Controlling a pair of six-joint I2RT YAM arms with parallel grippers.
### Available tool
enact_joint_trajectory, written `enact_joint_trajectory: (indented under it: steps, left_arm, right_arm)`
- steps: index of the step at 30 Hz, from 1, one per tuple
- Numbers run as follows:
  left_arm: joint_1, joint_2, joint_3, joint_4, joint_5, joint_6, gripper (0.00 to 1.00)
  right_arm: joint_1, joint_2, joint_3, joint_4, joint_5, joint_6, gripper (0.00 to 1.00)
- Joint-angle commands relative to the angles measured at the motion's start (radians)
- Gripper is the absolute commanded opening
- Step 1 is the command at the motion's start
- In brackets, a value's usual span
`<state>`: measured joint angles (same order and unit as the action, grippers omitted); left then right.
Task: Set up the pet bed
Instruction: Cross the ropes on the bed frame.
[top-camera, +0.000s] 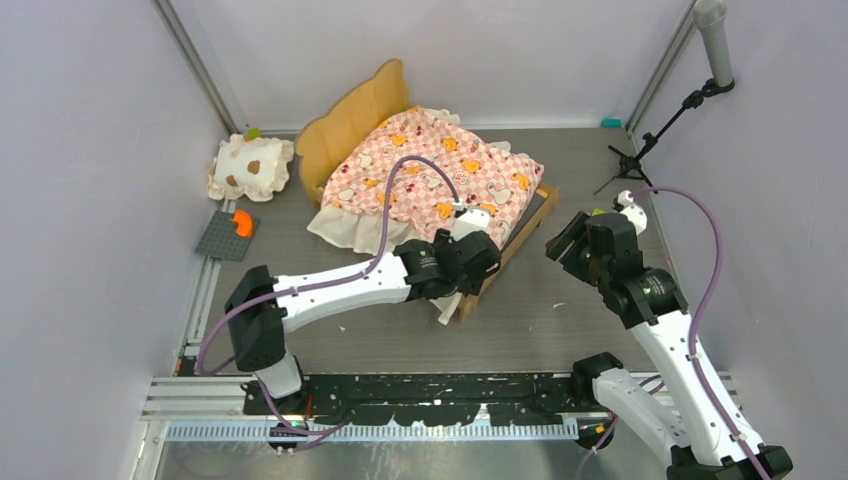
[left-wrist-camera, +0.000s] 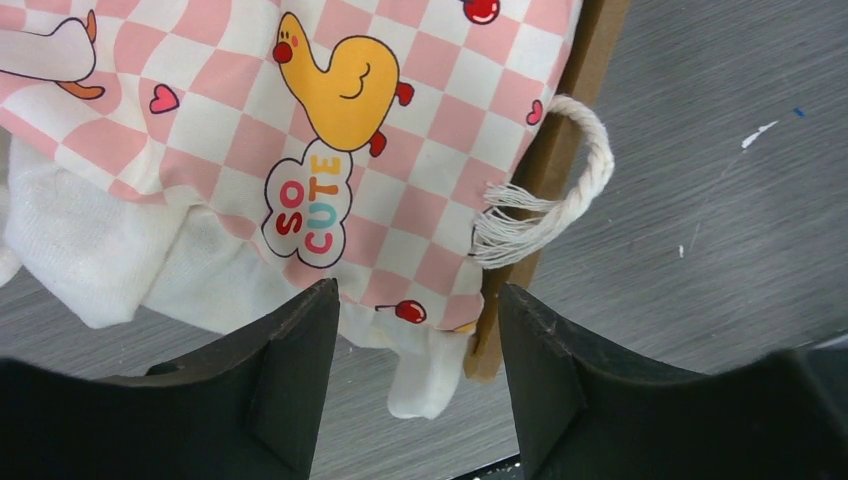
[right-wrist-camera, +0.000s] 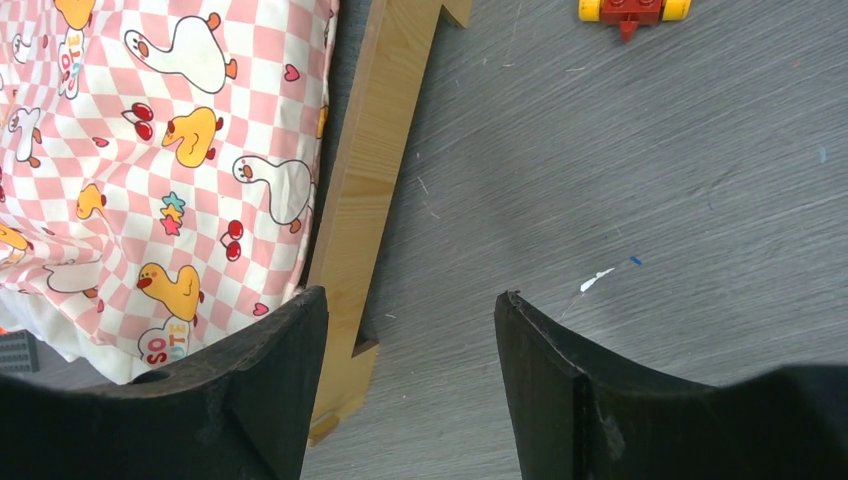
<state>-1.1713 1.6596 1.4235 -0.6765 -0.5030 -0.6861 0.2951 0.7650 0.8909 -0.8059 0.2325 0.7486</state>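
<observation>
1. The left gripper is seen spread. Its black fingers are parted over the bed's foot corner, and white ruffle lies loose in the gap, unpinched.
2. The right gripper is likewise spread and empty, above the grey table just beside the foot rail.
3. A frayed white rope loop on the wood corner is shown only by the left wrist view. A red-and-yellow toy brick is shown only at the top edge of the right wrist view.
4. The light-wood pet bed with pink checkered mattress is placed at the centre of the top view. Its long axis runs from the wavy headboard at upper left to the foot at lower right.
5. A cream ruffled pillow and a grey studded plate are seen at the left, close together. The foot corner is covered by the left arm.
</observation>
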Motion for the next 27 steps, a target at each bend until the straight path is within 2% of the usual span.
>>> enact_joint_trajectory:
  steps: [1,14,16,24,27]
  left_arm:
    - [-0.003,0.013,0.031,-0.004,-0.055,-0.021,0.61]
    - [-0.016,0.099,0.069,-0.026,-0.073,0.023,0.59]
    - [-0.016,0.117,0.080,-0.048,-0.095,0.025,0.52]
    - [-0.016,0.106,0.124,-0.072,-0.128,0.073,0.10]
    - [-0.015,0.104,0.174,-0.092,-0.147,0.115,0.00]
  right_arm:
    - [0.005,-0.018,-0.003,-0.010,-0.008,-0.003,0.67]
    - [0.005,-0.018,-0.030,-0.009,-0.010,-0.004,0.66]
    - [0.006,-0.016,-0.029,-0.009,-0.011,-0.005,0.67]
    - [0.005,-0.039,-0.026,-0.004,-0.026,-0.030,0.66]
    - [0.005,-0.044,-0.036,0.017,-0.039,-0.092,0.66]
